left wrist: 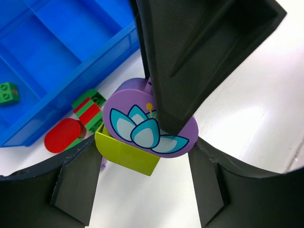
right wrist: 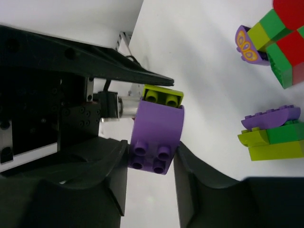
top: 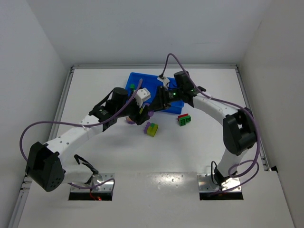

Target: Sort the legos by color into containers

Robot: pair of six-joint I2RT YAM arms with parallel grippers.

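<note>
1. holding a joined pair of legos between them, the two arms meet just beside the blue tray (left wrist: pixel 80 83), outside its compartments. the pair is a purple brick (right wrist: pixel 156 128) stuck onto a yellow-green brick (right wrist: pixel 163 96).
2. the left gripper (left wrist: pixel 147 147) is clamped on the pair at the yellow-green end. the right gripper (right wrist: pixel 152 156) has its fingers pressed against both sides of the purple brick, whose studs face its own camera.
3. the step in hand looks like passing the pair from the left gripper to the right before it goes into a compartment.
4. the purple brick's curved sides give little purchase, so a crooked grip could let it slide out and drop onto the table.
5. the two sets of fingers sit very close together, so a twist could knock one against the other and lever the pair loose.
6. a sudden snap apart could flick a piece into the wrong compartment, perhaps onto the green brick (left wrist: pixel 8 92) already in the tray. it could also send one among the red-and-green cluster (top: pixel 184 119) lying nearby.
</note>
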